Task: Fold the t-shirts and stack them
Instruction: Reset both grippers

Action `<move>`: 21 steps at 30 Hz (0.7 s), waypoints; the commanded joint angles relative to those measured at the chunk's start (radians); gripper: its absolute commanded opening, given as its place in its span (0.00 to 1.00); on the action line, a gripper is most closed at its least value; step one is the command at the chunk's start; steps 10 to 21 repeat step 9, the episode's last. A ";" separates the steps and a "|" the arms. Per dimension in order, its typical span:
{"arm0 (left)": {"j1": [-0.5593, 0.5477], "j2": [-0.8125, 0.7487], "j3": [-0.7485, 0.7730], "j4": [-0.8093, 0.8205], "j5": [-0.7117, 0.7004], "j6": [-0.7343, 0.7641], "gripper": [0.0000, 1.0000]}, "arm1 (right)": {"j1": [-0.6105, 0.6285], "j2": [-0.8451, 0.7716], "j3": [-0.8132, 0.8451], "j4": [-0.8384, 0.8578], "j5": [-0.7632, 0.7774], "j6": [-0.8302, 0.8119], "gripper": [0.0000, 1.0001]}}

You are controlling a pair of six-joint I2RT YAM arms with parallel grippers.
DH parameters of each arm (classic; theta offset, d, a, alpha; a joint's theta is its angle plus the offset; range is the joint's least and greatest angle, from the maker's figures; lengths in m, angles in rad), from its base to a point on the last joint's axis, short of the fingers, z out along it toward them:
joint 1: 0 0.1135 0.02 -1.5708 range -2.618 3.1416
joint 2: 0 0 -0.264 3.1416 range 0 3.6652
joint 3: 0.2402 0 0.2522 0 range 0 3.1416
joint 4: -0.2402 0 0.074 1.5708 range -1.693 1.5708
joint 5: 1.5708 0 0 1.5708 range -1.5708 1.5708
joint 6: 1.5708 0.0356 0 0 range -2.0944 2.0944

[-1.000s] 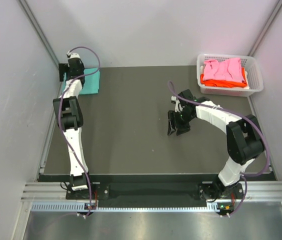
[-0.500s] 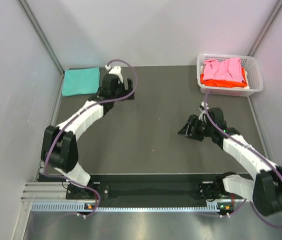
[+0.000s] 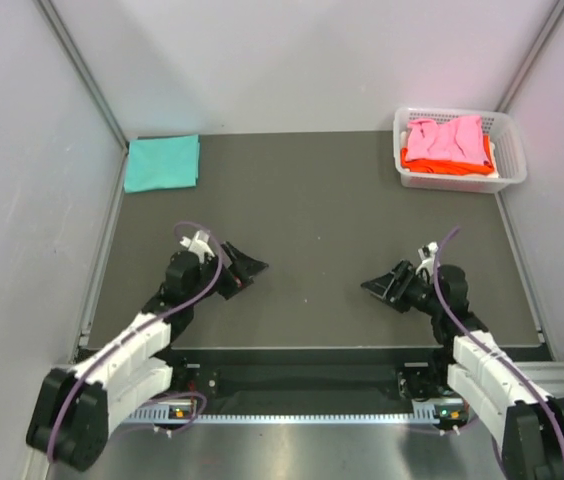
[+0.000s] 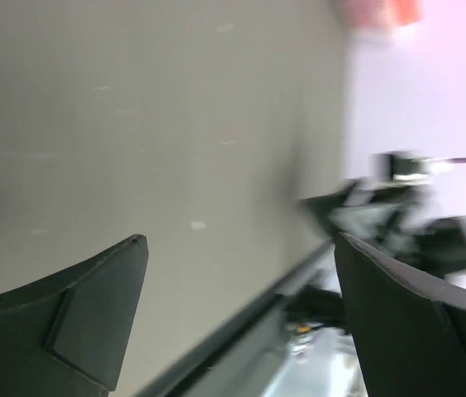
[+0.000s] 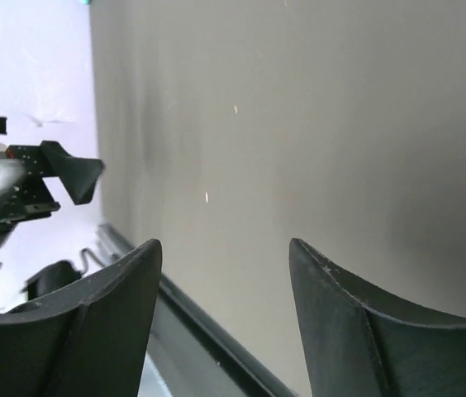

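Far beyond the right gripper [image 3: 374, 290], the white basket [image 3: 452, 182] is holding two tees, the pink t-shirt [image 3: 447, 137] lying over the orange t-shirt [image 3: 440, 163]. One folded teal t-shirt [image 3: 162, 163] is resting well beyond the left gripper [image 3: 250, 274]. Both grippers are gaping wide, holding nothing, apart from all three shirts.

The basket [image 3: 511, 160] sat at the far right corner of the table [image 3: 312, 200]. Inside the basket, the upper t-shirt [image 3: 447, 138] lay on the lower t-shirt [image 3: 442, 162]. The folded t-shirt [image 3: 162, 163] lay flat on the table, far to the left of the basket. The right end effector [image 3: 374, 290] was in front of the basket and a little left of it. The left end effector [image 3: 252, 275] was farther left.
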 commanded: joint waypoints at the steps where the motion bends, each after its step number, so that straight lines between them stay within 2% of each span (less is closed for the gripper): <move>1: 0.004 -0.165 -0.089 0.268 0.048 -0.247 0.99 | -0.019 -0.017 -0.121 0.372 -0.081 0.168 0.64; 4: 0.004 -0.254 -0.201 0.395 0.049 -0.399 0.99 | -0.022 0.020 -0.149 0.397 -0.099 0.162 0.65; 5: 0.004 -0.279 -0.243 0.403 0.033 -0.448 0.99 | -0.022 0.038 -0.184 0.482 -0.139 0.162 0.65; 6: 0.010 -0.306 -0.257 0.400 0.028 -0.465 0.99 | -0.022 0.045 -0.202 0.543 -0.162 0.179 0.75; 7: 0.017 -0.360 -0.269 0.396 0.025 -0.480 0.99 | -0.022 0.046 -0.222 0.614 -0.177 0.202 0.99; 9: 0.043 -0.411 -0.320 0.438 0.023 -0.555 0.99 | -0.022 0.039 -0.282 0.819 -0.208 0.296 1.00; 21: 0.043 -0.411 -0.320 0.438 0.023 -0.555 0.99 | -0.022 0.039 -0.282 0.819 -0.208 0.296 1.00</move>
